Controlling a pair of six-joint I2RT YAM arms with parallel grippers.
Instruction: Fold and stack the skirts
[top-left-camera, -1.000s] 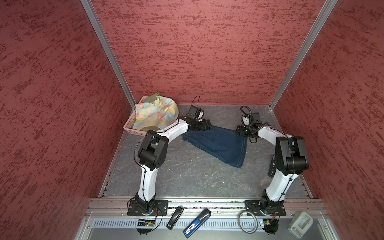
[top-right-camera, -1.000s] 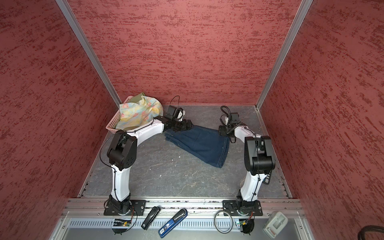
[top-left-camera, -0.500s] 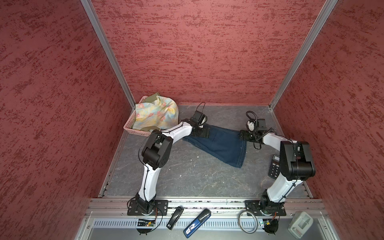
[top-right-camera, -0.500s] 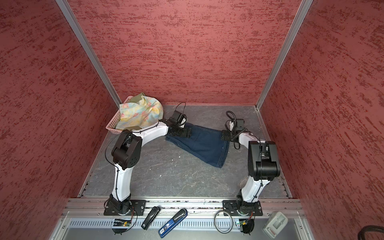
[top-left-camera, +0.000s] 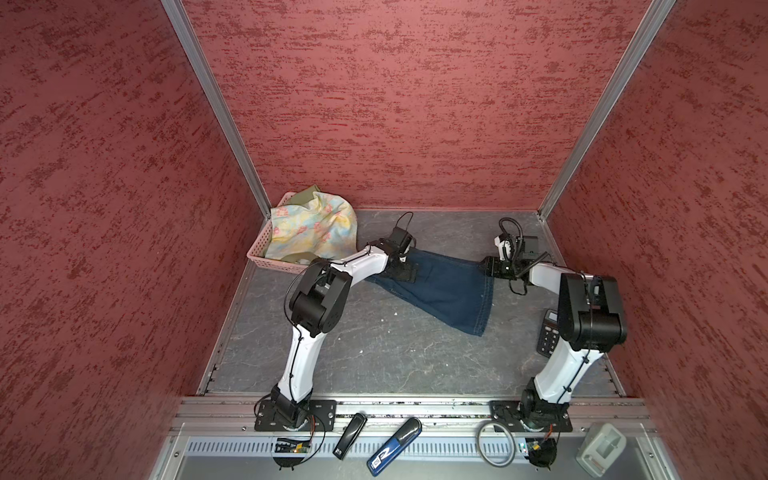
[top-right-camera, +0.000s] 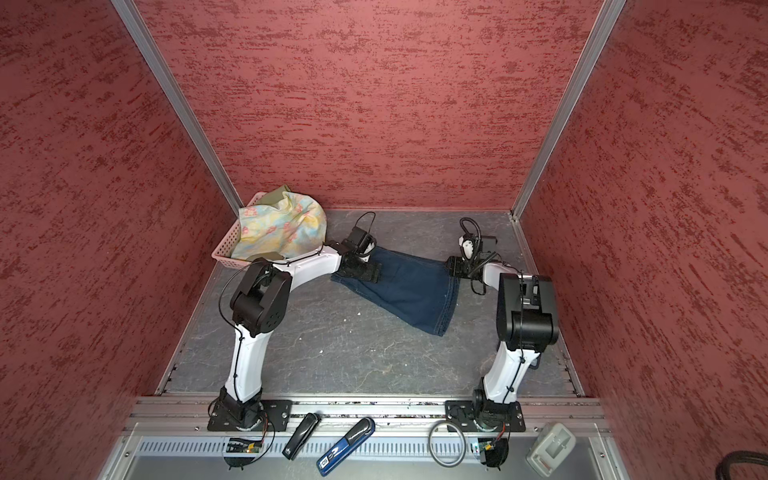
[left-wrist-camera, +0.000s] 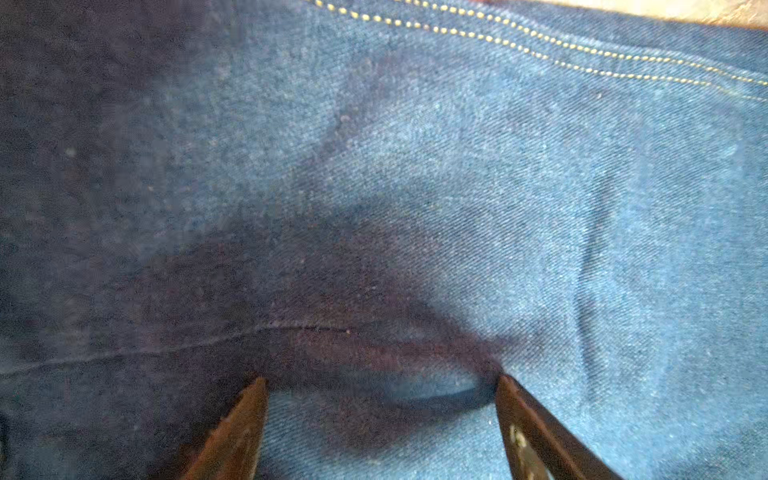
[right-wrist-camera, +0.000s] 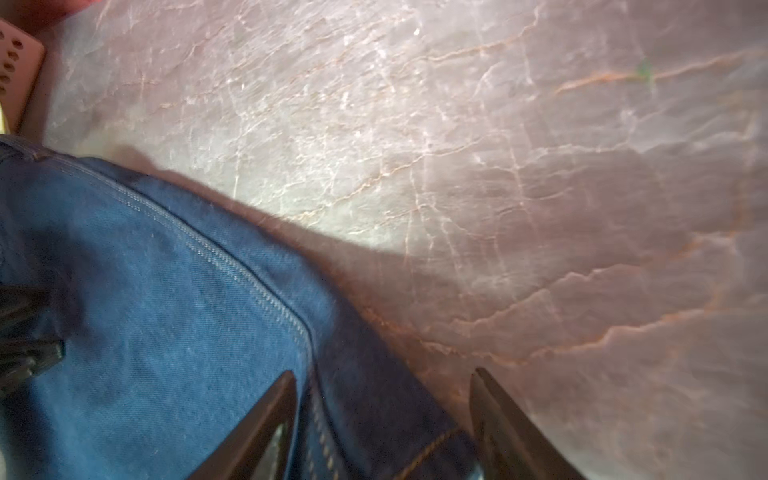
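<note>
Right wrist view: right gripper (right-wrist-camera: 382, 374), jaws apart astride denim skirt (right-wrist-camera: 145, 311) hem; left gripper (left-wrist-camera: 380, 380), apart at its waist end; we judge a shallow bite may catch one layer only

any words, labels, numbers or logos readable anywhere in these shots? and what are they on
No text reads clearly.
Blue handheld device: white logo on its label, too blurred to read.
Black keypad: keys and small screen, too small to read.
Denim skirt: only yellow stitching, no label or print showing.
</note>
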